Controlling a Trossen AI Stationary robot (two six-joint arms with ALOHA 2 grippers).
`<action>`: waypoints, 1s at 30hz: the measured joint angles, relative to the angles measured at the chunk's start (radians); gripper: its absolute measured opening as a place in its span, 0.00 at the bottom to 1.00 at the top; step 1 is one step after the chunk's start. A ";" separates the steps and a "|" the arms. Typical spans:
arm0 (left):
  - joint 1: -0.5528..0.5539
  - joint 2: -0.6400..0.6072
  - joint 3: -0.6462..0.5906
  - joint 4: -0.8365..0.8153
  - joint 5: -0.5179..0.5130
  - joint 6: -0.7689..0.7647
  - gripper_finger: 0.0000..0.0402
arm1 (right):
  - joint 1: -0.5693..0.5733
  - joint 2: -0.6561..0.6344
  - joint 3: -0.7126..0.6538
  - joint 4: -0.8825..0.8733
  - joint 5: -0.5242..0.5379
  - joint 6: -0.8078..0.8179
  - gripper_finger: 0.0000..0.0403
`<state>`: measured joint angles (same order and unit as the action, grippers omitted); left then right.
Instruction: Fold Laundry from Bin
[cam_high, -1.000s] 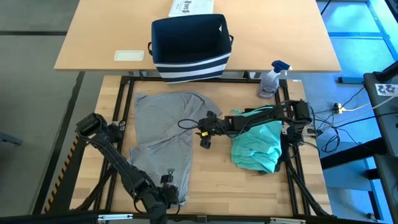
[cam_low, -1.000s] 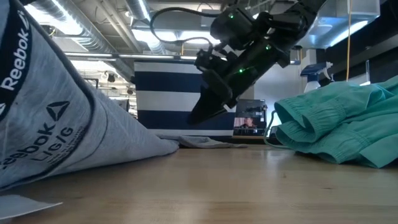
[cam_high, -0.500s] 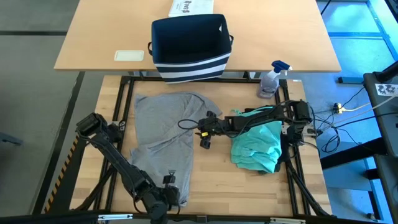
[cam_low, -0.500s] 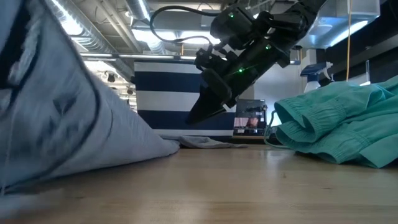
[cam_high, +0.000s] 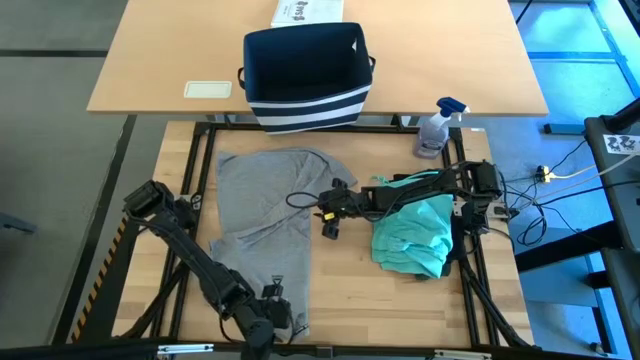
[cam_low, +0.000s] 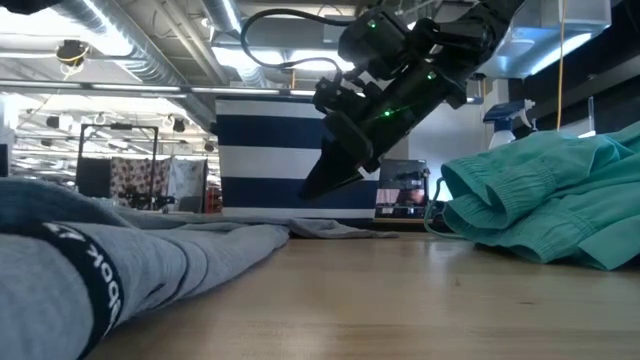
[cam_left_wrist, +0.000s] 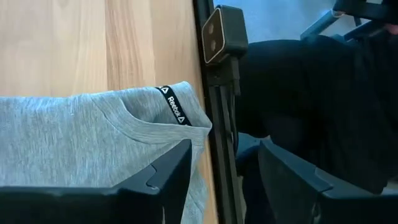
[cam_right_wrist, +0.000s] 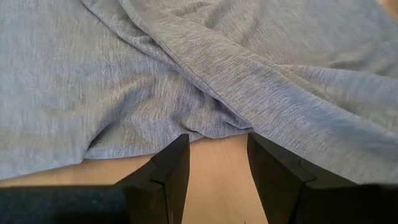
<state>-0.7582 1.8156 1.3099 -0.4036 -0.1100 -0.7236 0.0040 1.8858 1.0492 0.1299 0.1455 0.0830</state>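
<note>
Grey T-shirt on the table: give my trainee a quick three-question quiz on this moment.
1. True or false: the grey Reebok T-shirt lies in the navy striped bin.
2. Which garment lies under the right arm: A teal piece, B black T-shirt?
3. Fill in: the left gripper, at the shirt's near edge, has its jaws ____.

Key: 1 false; 2 A; 3 open

We cannot read the white box (cam_high: 306, 12) print; the high view's top edge cuts it off. The bin (cam_high: 306, 66) interior is too dark to tell its contents. The right arm covers part of the teal piece (cam_high: 412, 238). The shirt (cam_low: 120, 262) is cropped at the low view's left edge, its neck lettering blurred.
</note>
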 joint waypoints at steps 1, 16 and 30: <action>0.003 0.000 0.000 0.000 0.001 0.000 0.45 | 0.000 0.000 0.000 0.000 0.000 -0.011 0.40; 0.018 -0.065 0.001 -0.062 -0.043 0.047 0.42 | -0.008 -0.022 0.000 -0.182 0.185 -0.113 0.40; 0.232 -0.062 0.000 -0.503 -0.396 0.146 0.41 | -0.037 -0.018 0.000 -0.229 0.211 -0.110 0.45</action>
<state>-0.5258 1.7538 1.3095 -0.9069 -0.5062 -0.5777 -0.0330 1.8683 1.0492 -0.0987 0.3563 -0.0273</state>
